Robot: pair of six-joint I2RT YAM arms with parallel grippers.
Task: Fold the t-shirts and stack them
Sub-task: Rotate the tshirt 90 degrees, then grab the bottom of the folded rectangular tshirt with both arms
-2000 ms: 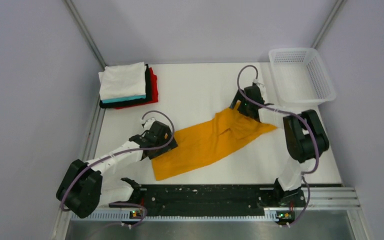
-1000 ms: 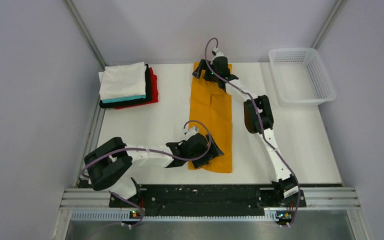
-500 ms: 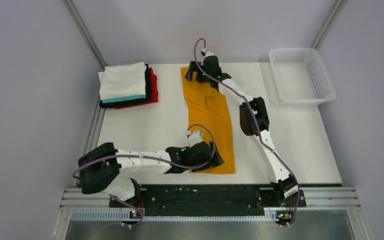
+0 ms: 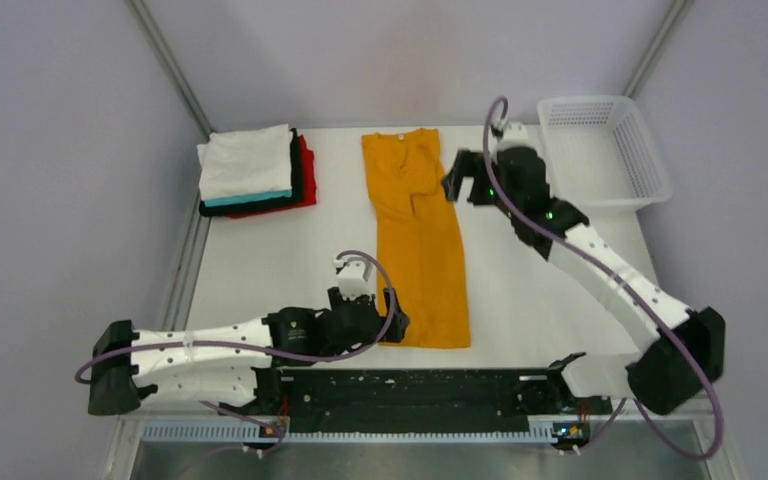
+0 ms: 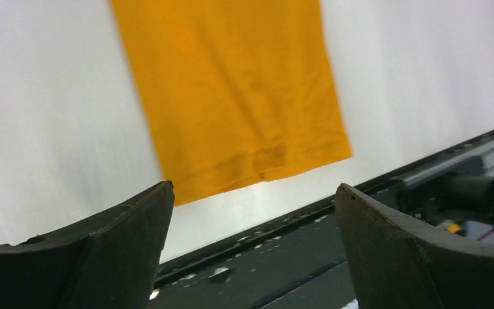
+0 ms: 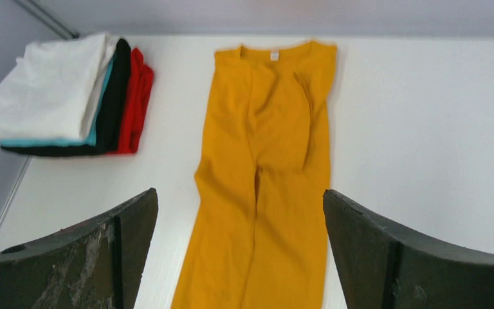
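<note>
Left gripper (image 4: 392, 322) spread wide, nothing held, at hem of long-folded orange-yellow cloth t-shirt (image 4: 422, 240); right gripper (image 4: 463, 180) likewise spread and empty, beside collar end

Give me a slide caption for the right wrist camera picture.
Open right gripper frames the orange shirt, folded into a long strip beside the stack of folded shirts.
</note>
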